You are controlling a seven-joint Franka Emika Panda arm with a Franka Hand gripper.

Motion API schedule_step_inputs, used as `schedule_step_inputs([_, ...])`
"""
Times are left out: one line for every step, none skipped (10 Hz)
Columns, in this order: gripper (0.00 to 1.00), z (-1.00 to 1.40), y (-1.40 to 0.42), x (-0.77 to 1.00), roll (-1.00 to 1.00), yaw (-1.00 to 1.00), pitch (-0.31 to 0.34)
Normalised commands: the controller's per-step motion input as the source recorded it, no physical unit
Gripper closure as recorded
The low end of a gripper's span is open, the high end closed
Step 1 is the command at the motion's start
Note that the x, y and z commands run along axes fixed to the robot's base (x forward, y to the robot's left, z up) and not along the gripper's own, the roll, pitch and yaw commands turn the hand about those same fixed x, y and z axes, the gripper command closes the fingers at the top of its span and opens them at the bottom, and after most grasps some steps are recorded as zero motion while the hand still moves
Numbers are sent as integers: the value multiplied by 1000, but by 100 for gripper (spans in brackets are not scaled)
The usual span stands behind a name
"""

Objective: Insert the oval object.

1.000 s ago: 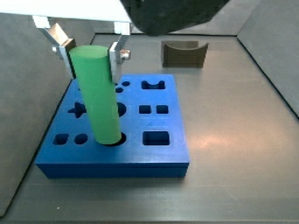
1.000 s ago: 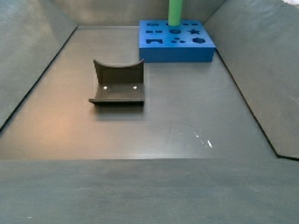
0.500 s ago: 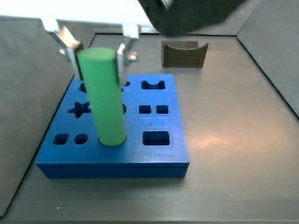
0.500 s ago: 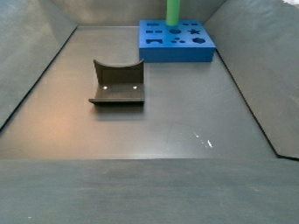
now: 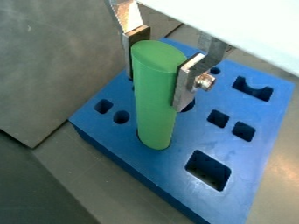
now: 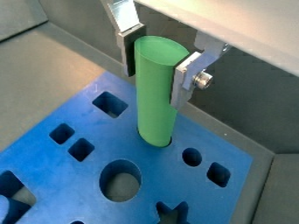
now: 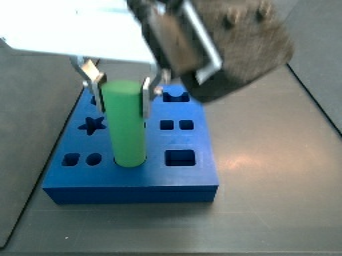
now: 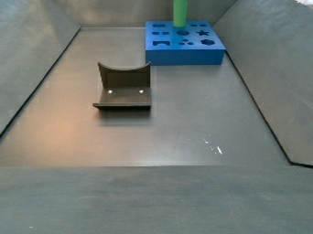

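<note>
The oval object, a bright green peg (image 5: 156, 105), stands upright in a hole of the blue block (image 5: 117, 133). It also shows in the other wrist view (image 6: 156, 96) and in both side views (image 7: 127, 130) (image 8: 181, 11). My gripper (image 5: 163, 58) is closed on the peg's top, one silver finger on each side. In a side view the gripper (image 7: 123, 82) stands with both fingers against the peg. The peg's lower end is hidden inside the block (image 7: 127, 188).
The blue block (image 8: 184, 53) has several other shaped holes and sits at the far end of the grey walled floor. The dark brown fixture (image 8: 123, 87) stands in the middle left of the floor. My arm's dark body fills the upper part of a side view.
My fingers have stayed on the peg and the gripper has moved down a little. The peg has gone down into the block. The arm's body has swung into a side view.
</note>
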Motion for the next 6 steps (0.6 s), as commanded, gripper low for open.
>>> schedule_step_inputs([100, -271, 0, 0, -40, 0, -13])
schedule_step_inputs([100, -263, 0, 0, -44, 0, -13])
schedule_step_inputs([100, -277, 0, 14, -29, 0, 0])
schedule_step_inputs([100, -146, 0, 0, -44, 0, -9])
schedule_step_inputs([100, 0, 131, 6, -127, -71, 0])
schedule_step_inputs([100, 0, 0, 0, 0, 0, 0])
